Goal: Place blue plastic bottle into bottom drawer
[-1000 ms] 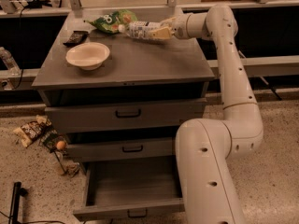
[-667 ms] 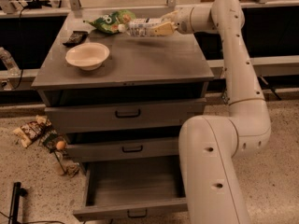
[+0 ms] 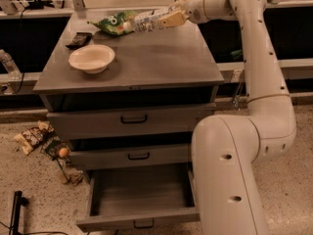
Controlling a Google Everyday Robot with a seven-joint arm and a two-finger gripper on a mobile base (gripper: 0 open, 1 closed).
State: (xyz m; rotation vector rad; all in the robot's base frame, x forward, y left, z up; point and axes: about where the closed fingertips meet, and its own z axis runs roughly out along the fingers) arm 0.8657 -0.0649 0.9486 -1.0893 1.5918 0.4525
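Your tool [image 3: 168, 19] grips the clear blue plastic bottle [image 3: 145, 22] by its body at the far edge of the smooth grey bench [image 3: 161, 62], just beside a crinkly green snack bag [image 3: 113, 23]. A round cream bowl [image 3: 92, 58] sits at the bench's left. Below, the boxy grey bottom drawer [image 3: 139, 223] stands pulled open over a speckled floor [image 3: 29, 180].

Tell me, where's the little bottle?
Camera view: the gripper holds the blue plastic bottle over the back edge of the cabinet, beside the green snack bag.
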